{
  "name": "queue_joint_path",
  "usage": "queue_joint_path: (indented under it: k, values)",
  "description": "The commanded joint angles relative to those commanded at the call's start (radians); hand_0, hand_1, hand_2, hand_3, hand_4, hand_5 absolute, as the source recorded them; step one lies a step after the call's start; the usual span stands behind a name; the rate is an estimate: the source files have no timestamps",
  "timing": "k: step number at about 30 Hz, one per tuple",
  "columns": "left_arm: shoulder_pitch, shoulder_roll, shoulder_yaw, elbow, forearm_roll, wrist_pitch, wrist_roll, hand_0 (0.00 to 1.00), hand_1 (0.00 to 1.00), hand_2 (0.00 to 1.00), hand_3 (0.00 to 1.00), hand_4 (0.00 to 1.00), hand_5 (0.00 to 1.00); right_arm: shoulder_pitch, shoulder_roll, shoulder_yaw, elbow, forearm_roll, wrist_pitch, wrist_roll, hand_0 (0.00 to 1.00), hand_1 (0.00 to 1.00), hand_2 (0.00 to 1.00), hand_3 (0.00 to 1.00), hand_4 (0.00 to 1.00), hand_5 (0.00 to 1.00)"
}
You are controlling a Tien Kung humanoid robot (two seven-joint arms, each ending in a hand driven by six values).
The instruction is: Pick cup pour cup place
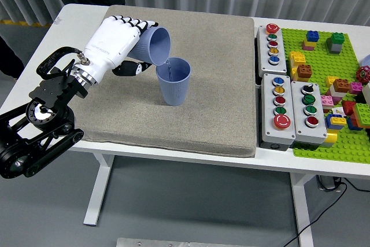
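Tilted blue cup (155, 46) is tipped on its side with its mouth facing right and down, its lip just above the rim of a second blue cup (173, 82). A thin stream of liquid falls from the tilted one into the upright one, which stands on the grey mat (196, 114) near its middle. The left robot hand (115, 41), white with black joints, has its fingers wrapped around the tilted cup's body, gripping it from the left. Its black arm (40, 125) comes in from the lower left corner. The mat lies on the white surface (34, 67). To the right of the mat sit three grey button boxes (289, 111), and beyond them a green baseplate (335, 91) with coloured building bricks.
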Motion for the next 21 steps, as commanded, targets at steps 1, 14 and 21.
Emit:
queue_joint_path:
  k: [1, 14, 21]
  values:
    - [0.000, 0.000, 0.000, 0.000, 0.000, 0.001, 0.000, 0.521, 0.514, 0.524, 0.544, 0.623, 0.103, 0.000, 0.000, 0.000, 0.000, 0.000, 0.000, 0.000, 0.683, 0.648, 0.568, 0.575, 0.002, 0.002]
    - [-0.013, 0.007, 0.019, 0.003, 0.000, 0.003, 0.013, 0.520, 0.514, 0.524, 0.541, 0.622, 0.105, 0.000, 0.000, 0.003, 0.000, -0.003, 0.001, 0.001, 0.684, 0.648, 0.568, 0.575, 0.002, 0.002]
    - [-0.026, 0.013, 0.040, 0.006, 0.000, 0.005, 0.023, 0.520, 0.515, 0.524, 0.541, 0.623, 0.105, 0.001, -0.001, 0.001, 0.000, -0.001, 0.000, 0.001, 0.684, 0.648, 0.568, 0.575, 0.002, 0.002]
